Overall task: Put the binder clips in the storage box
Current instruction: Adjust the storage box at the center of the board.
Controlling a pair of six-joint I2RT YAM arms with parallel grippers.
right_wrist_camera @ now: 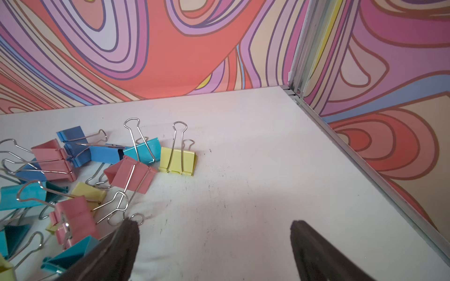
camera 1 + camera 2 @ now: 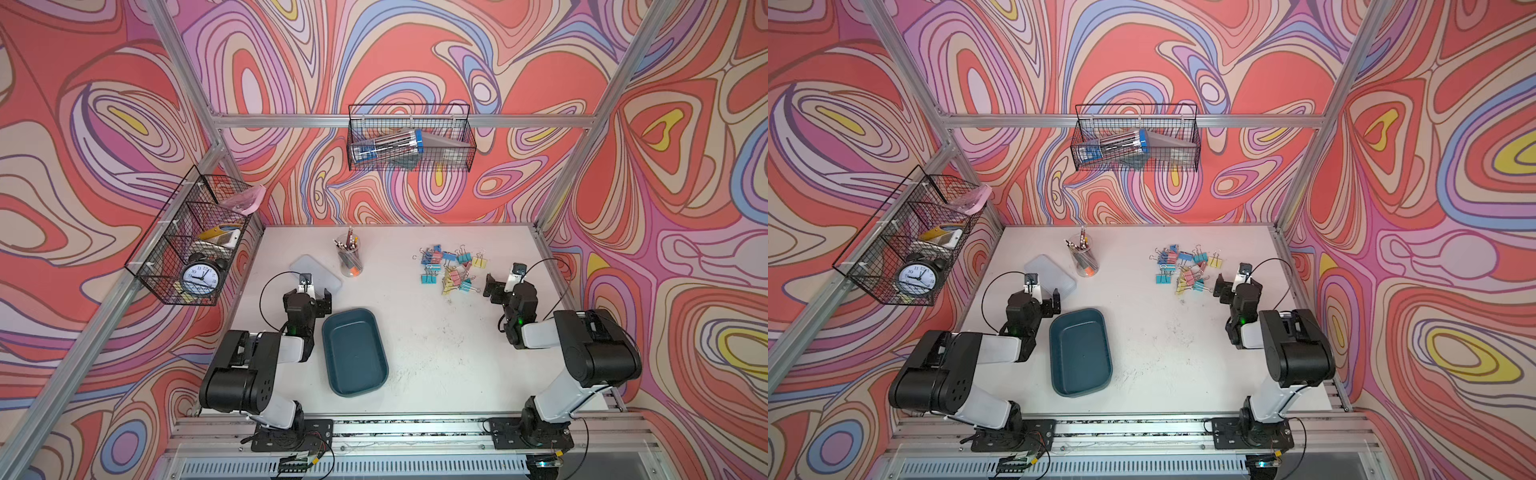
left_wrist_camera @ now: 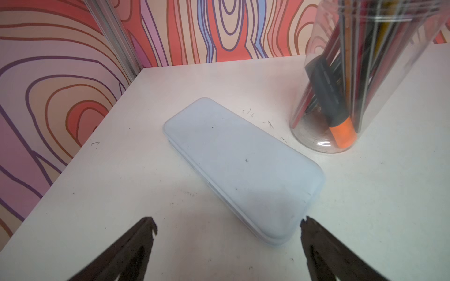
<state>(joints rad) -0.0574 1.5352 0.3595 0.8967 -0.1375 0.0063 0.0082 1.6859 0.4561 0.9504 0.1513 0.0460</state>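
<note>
The binder clips (image 2: 451, 268) (image 2: 1185, 268) lie in a loose pile at the back right of the white table, with pastel blue, teal, yellow and pink bodies and silver wire handles (image 1: 131, 175). The storage box (image 2: 355, 353) (image 2: 1080, 353), a dark teal tray, sits empty at the front left of centre. My right gripper (image 2: 509, 286) (image 1: 213, 223) is open just right of the pile, over bare table, one fingertip beside a clip's wire handle. My left gripper (image 2: 308, 296) (image 3: 227, 222) is open behind the box, holding nothing, by the end of the pale lid.
A pale grey-white lid (image 2: 316, 272) (image 3: 243, 165) lies flat at the back left. A clear cup (image 2: 350, 257) (image 3: 341, 97) of pens and pencils stands beside it. Black wire baskets hang on the left wall (image 2: 187, 245) and back wall (image 2: 411, 141). Aluminium frame rails edge the table.
</note>
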